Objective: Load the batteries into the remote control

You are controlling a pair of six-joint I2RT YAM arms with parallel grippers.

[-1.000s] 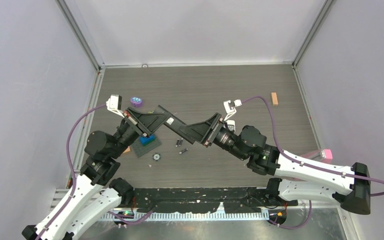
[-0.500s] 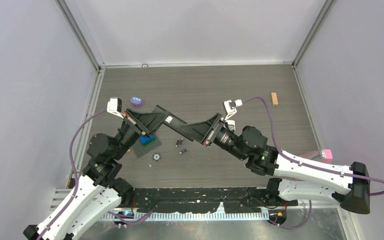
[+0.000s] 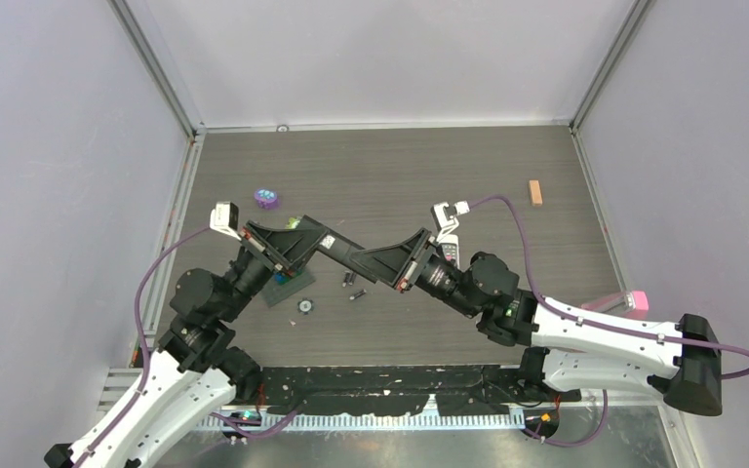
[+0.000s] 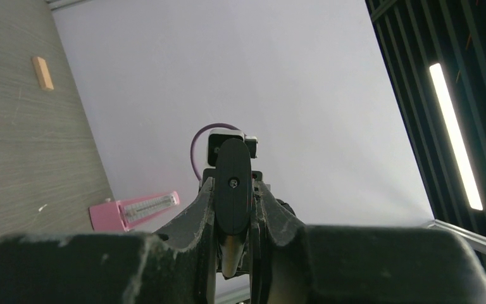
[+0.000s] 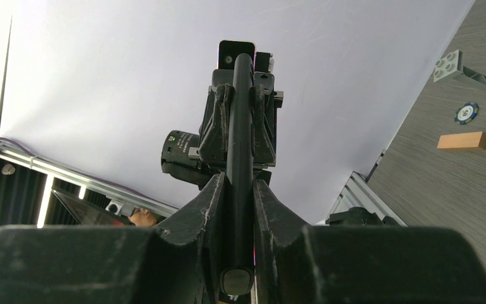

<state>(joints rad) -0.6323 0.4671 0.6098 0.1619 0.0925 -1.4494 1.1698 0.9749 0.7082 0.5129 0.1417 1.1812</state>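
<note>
Poker chip (image 3: 304, 306) lies on the table (image 3: 400, 175), nearest the arm bases. Just beyond it, the batteries (image 3: 349, 281) lie loose on the table surface in two spots close together. They sit below the point where the two grippers meet and are in neither gripper. Their exact count is not legible at this size.

The grey studded baseplate (image 3: 281, 287) lies left of the batteries, partly covered by the left arm.

Left gripper (image 4: 234, 202): fingers narrowed onto the black remote control (image 4: 233, 190), gripping it edge-on at one end. Right gripper (image 5: 239, 190): fingers likewise clamped on the opposite end of the same black remote control. The unit is held off the table between the two arms, roughly level. Whether its battery compartment is open cannot be determined.

A second, light-coloured remote (image 3: 449, 252) rests on the table just beside the right wrist. A pink object (image 3: 629, 300) lies at the right edge.

Further back are a purple round piece (image 3: 267, 199) at the left and a small wooden block (image 3: 535, 192) at the right, well apart.
</note>
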